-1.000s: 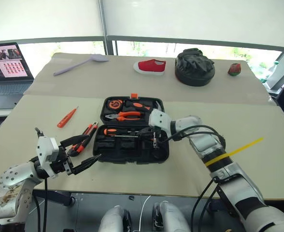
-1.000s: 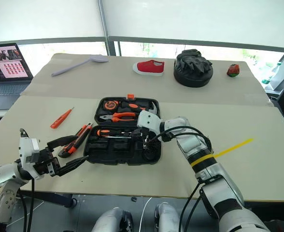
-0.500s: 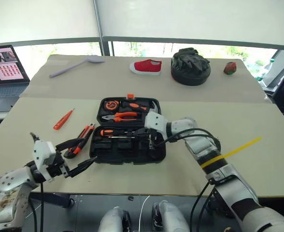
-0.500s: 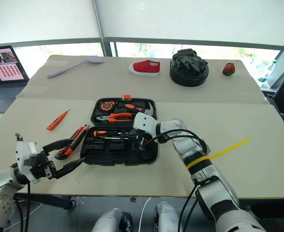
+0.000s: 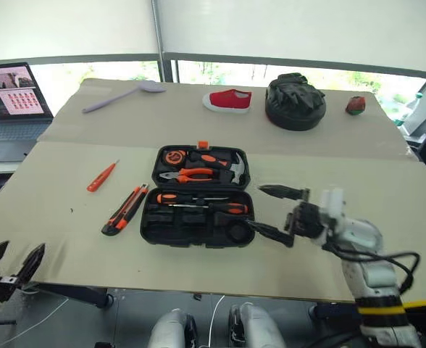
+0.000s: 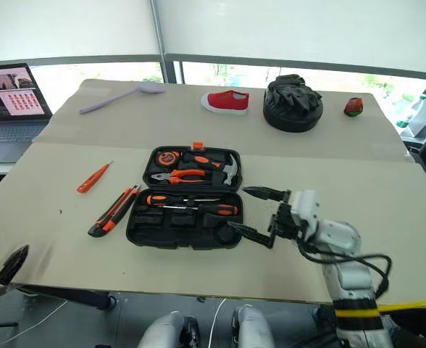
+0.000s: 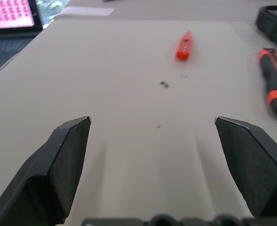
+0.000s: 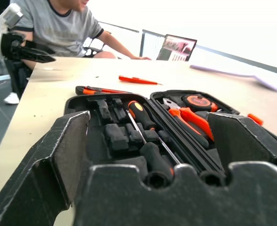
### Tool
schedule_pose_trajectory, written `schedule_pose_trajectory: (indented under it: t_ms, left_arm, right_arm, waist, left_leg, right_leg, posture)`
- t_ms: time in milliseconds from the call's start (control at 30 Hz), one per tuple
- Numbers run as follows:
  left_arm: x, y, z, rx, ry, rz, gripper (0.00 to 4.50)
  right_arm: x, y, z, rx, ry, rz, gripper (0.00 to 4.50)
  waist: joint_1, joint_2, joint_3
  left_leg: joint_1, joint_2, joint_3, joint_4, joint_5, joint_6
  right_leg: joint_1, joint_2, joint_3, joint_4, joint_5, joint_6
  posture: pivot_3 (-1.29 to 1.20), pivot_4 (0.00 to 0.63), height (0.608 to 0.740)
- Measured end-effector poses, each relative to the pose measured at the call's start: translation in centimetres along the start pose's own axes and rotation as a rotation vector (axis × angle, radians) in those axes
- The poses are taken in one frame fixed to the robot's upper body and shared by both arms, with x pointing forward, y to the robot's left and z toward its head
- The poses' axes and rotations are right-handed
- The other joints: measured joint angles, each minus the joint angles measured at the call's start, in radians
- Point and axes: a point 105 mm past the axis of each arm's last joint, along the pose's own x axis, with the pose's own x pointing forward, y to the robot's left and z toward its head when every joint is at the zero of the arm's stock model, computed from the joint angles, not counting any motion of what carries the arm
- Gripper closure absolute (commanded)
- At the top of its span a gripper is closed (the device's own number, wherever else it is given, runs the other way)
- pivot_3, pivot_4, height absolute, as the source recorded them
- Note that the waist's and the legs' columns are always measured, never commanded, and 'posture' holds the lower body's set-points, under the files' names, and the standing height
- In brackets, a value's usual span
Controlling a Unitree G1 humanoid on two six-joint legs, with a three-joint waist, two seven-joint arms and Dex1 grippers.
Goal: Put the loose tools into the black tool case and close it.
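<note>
Open case mid-table, two tools loose beside it

Left gripper (image 5: 10,267) at seven o'clock and right gripper (image 5: 274,212) at four both gape, holding nothing. The black tool case (image 5: 198,197) lies open centrally; utility knife (image 5: 125,210) just at its nine, small orange screwdriver (image 5: 101,176) farther, at ten.

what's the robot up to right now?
Packing tools into the open black tool case. The right gripper hangs open and empty beside the case's right edge. The left gripper is open at the table's near left corner. A utility knife and small orange screwdriver lie loose on the table.
</note>
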Motion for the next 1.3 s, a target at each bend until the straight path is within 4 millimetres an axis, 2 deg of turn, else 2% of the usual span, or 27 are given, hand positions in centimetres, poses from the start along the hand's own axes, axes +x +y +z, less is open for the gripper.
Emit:
schedule_pose_trajectory:
  t_ms: [100,200,300,367,433,533,667,800,900,1000,1133,1167,1200,1233,1267,1300]
  left_arm:
    - [0.2,0.3,-0.4,-0.072,0.045,0.023,0.00]
    - [2.6,0.0,0.3,-0.116,0.093,0.014,0.00]
    - [7.2,-1.7,3.4,-0.116,0.075,-0.063,0.00]
    - [11.0,-3.9,6.5,-0.092,0.073,-0.152,0.00]
    - [12.8,-4.9,7.7,-0.071,0.100,-0.196,0.00]
    - [15.8,-6.1,6.9,-0.062,0.207,-0.229,0.00]
    - [19.4,-7.4,5.9,-0.008,0.308,-0.237,0.00]
    - [21.9,-8.6,5.7,0.049,0.356,-0.259,0.00]
    - [22.4,-9.1,5.0,0.081,0.404,-0.269,0.00]
    - [22.6,-9.0,4.8,0.119,0.440,-0.270,0.65]
    - [22.4,-8.7,4.4,0.113,0.459,-0.262,2.22]
    - [22.4,-8.6,4.3,0.114,0.460,-0.262,2.33]
    - [22.4,-8.5,4.3,0.116,0.453,-0.263,2.74]
    - [22.3,-8.4,4.1,0.112,0.448,-0.263,2.83]
    - [22.2,-8.2,4.1,0.103,0.437,-0.264,3.35]
    - [22.1,-8.1,4.1,0.098,0.424,-0.267,3.60]
  right_arm:
    - [-1.5,0.2,-0.6,0.009,0.017,-0.053,0.07]
    - [-1.6,0.3,-0.4,-0.008,0.016,-0.073,0.07]
    - [-0.2,-0.1,1.3,-0.049,-0.034,-0.056,0.07]
    - [1.6,-0.1,3.3,-0.094,-0.091,-0.005,0.07]
    - [2.6,0.0,4.2,-0.107,-0.113,0.020,0.07]
    - [3.4,-0.1,4.4,-0.095,-0.118,0.024,0.07]
    - [4.7,-0.2,5.5,-0.112,-0.153,0.036,0.07]
    - [4.7,0.0,5.4,-0.105,-0.152,0.027,0.07]
    - [4.3,0.2,5.0,-0.093,-0.135,0.019,0.07]
    - [4.1,0.3,4.9,-0.094,-0.129,0.011,0.00]
    - [3.7,0.4,5.0,-0.101,-0.125,-0.012,0.00]
    - [3.7,0.4,5.0,-0.097,-0.123,-0.016,0.00]
    - [3.6,0.4,4.8,-0.093,-0.119,-0.021,0.00]
    - [3.5,0.5,4.7,-0.089,-0.116,-0.025,0.00]
    - [3.4,0.5,4.6,-0.085,-0.113,-0.029,0.00]
    - [3.3,0.5,4.4,-0.083,-0.109,-0.033,0.00]
  waist:
    - [0.006,-0.001,0.000]
    - [0.013,-0.001,0.001]
    - [0.023,-0.001,0.001]
    - [0.022,-0.003,0.001]
    - [0.014,-0.004,0.000]
    - [0.005,-0.004,0.001]
    - [-0.003,-0.006,0.002]
    - [-0.004,-0.007,0.002]
    - [-0.008,-0.008,0.003]
    - [-0.008,-0.008,0.003]
    - [-0.006,-0.008,0.003]
    - [-0.006,-0.008,0.003]
    - [-0.006,-0.008,0.003]
    - [-0.006,-0.008,0.003]
    - [-0.006,-0.008,0.003]
    - [-0.006,-0.008,0.002]
  left_leg:
    - [0.002,0.000,0.000,0.000,0.000,0.000]
    - [0.002,0.000,-0.001,0.000,0.000,0.000]
    - [0.001,0.000,-0.001,0.000,0.002,-0.003]
    - [-0.001,0.000,-0.001,0.000,0.003,-0.005]
    - [-0.001,-0.001,0.001,-0.001,0.007,-0.011]
    - [-0.001,-0.002,0.005,-0.002,0.011,-0.003]
    - [-0.002,-0.001,0.006,-0.002,0.011,-0.004]
    - [-0.002,-0.002,0.007,0.000,0.011,-0.004]
    - [-0.002,-0.002,0.007,0.000,0.011,-0.003]
    - [0.000,-0.002,0.007,0.001,0.011,-0.003]
    - [0.001,-0.002,0.006,0.001,0.012,-0.004]
    - [0.001,-0.002,0.006,0.002,0.012,-0.004]
    - [0.001,-0.002,0.006,0.002,0.012,-0.003]
    - [0.002,-0.002,0.006,0.002,0.012,-0.003]
    - [0.001,-0.002,0.006,0.003,0.012,-0.003]
    - [0.001,-0.002,0.006,0.003,0.012,-0.003]
  right_leg:
    - [0.000,-0.001,0.000,0.000,-0.003,-0.004]
    - [0.000,0.000,-0.001,0.001,-0.002,-0.004]
    - [0.000,0.000,-0.001,0.002,0.000,0.000]
    - [0.001,0.001,-0.001,0.002,0.002,0.002]
    - [0.001,0.002,0.001,0.002,0.002,0.001]
    - [0.000,0.008,0.000,0.003,0.004,-0.004]
    - [-0.001,0.013,-0.001,0.002,0.003,-0.006]
    - [0.000,0.013,0.000,0.002,0.003,-0.006]
    - [0.000,0.012,0.001,0.004,-0.001,0.001]
    - [0.000,0.009,0.002,0.007,-0.001,0.001]
    - [0.001,0.007,0.002,0.008,-0.001,0.001]
    - [0.001,0.007,0.002,0.008,-0.001,0.001]
    - [0.001,0.006,0.002,0.008,-0.001,0.001]
    - [0.001,0.005,0.003,0.008,-0.001,0.002]
    - [0.001,0.005,0.003,0.009,-0.001,0.002]
    - [0.001,0.005,0.003,0.009,-0.001,0.002]
  posture:
    - [0.00,0.150,0.740]
    - [0.00,0.150,0.740]
    - [0.00,0.150,0.740]
    - [0.00,0.150,0.740]
    - [0.00,0.150,0.740]
    - [0.00,0.150,0.740]
    - [0.00,0.150,0.740]
    - [0.00,0.150,0.740]
    - [0.00,0.150,0.740]
    - [0.00,0.150,0.740]
    - [0.00,0.150,0.740]
    - [0.00,0.150,0.740]
    - [0.00,0.150,0.740]
    - [0.00,0.150,0.740]
    - [0.00,0.150,0.740]
    - [0.00,0.150,0.740]
